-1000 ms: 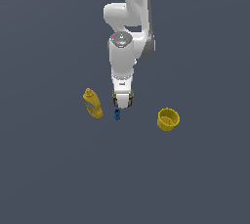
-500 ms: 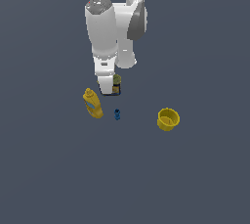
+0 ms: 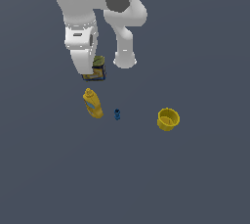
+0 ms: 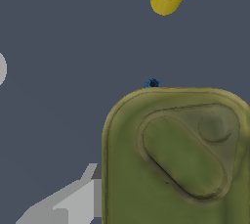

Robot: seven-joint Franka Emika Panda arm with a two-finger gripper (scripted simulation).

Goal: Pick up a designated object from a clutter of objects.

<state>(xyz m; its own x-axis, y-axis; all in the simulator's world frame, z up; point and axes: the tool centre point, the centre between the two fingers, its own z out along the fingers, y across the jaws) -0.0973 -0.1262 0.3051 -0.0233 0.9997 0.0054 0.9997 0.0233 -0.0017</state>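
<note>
Can (image 3: 98, 66) in hand (image 3: 93, 75); label yellow-orange, no writing legible.

The can (image 4: 183, 154) has a matt, olive, embossed metal-looking top; the yellow cup (image 3: 168, 119) and squeeze bottle (image 3: 93, 103) look smooth plastic; the arm (image 3: 80, 20) glossy white.

The small squat olive-green can (image 3: 98, 67) with a yellow-orange label and dark edges hangs tilted in the air, above and behind the yellow squeeze bottle (image 3: 93, 103); its embossed oval top (image 4: 183, 157) fills the lower right of the wrist view.
</note>
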